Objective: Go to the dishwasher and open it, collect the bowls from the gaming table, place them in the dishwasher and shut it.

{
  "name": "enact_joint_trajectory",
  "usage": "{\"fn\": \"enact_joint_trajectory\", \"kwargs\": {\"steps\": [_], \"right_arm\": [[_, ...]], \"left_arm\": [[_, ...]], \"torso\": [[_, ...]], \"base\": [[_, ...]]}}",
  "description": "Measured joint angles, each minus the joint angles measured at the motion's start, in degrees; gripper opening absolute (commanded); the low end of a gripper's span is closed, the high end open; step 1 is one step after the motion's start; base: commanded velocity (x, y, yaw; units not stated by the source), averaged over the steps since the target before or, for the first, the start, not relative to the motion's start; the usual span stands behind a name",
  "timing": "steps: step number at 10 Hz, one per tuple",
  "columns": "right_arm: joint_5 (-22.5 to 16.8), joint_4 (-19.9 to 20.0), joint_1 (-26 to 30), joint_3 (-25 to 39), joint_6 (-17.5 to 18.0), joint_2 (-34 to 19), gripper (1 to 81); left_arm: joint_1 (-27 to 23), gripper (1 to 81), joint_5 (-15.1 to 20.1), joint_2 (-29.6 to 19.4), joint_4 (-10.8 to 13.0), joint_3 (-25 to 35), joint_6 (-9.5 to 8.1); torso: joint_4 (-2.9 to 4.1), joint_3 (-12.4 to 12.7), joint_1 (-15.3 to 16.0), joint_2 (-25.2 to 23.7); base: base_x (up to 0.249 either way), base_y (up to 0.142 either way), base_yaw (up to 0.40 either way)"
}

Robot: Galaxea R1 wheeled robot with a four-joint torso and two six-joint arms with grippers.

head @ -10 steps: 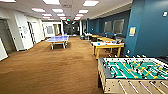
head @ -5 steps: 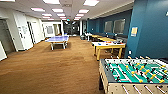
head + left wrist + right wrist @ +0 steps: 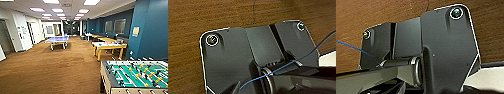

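Driving. Gaming table (image 3: 109, 45) lies ahead-right by the blue wall (image 3: 152, 32), long axis running across my view, past the foosball table (image 3: 135, 75). Small things on its worktop, possibly bowls. Can't tell my fingers' state.

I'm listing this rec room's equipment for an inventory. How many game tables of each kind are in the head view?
Table-football table: 1
Air hockey table: 1
Table tennis table: 1
Total: 3
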Motion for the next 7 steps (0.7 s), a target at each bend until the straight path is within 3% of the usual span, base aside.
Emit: {"fn": "enact_joint_trajectory", "kwargs": {"steps": [4, 7], "right_arm": [[-0.02, -0.02, -0.05, -0.02, 0.00, 0.22, 81.1], [-0.11, -0.06, -0.38, -0.02, -0.02, 0.13, 81.1]], "left_arm": [[0.00, 81.1, 0.02, -0.18, -0.02, 0.00, 0.00], [0.44, 81.1, 0.06, -0.18, 0.00, 0.00, 0.01]], "torso": [[0.00, 0.00, 0.00, 0.00], [0.00, 0.00, -0.06, -0.02]], "base": [[0.144, 0.074, 0.000], [0.185, 0.000, 0.000]]}}
